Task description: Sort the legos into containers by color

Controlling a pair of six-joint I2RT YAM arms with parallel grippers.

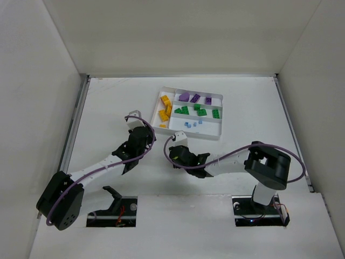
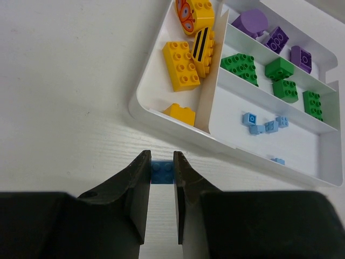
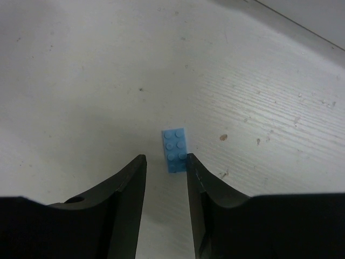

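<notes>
The white tray (image 1: 191,136) sits at the table's middle back, with yellow bricks (image 1: 165,110) in the short end section and purple (image 1: 195,98), green (image 1: 197,110) and pale blue bricks (image 1: 193,124) in the strips. My left gripper (image 2: 161,157) is just in front of the tray's near wall (image 2: 161,121), shut on a blue brick (image 2: 162,174) at its fingertips, raised over the table. My right gripper (image 3: 165,159) is open over a pale blue brick (image 3: 175,147) that lies flat on the table, its near end between the tips and against the right finger.
White walls enclose the table on three sides. The left gripper (image 1: 141,135) and the right gripper (image 1: 175,154) are close together in front of the tray. In the left wrist view, the yellow section (image 2: 181,65) also holds printed yellow bricks.
</notes>
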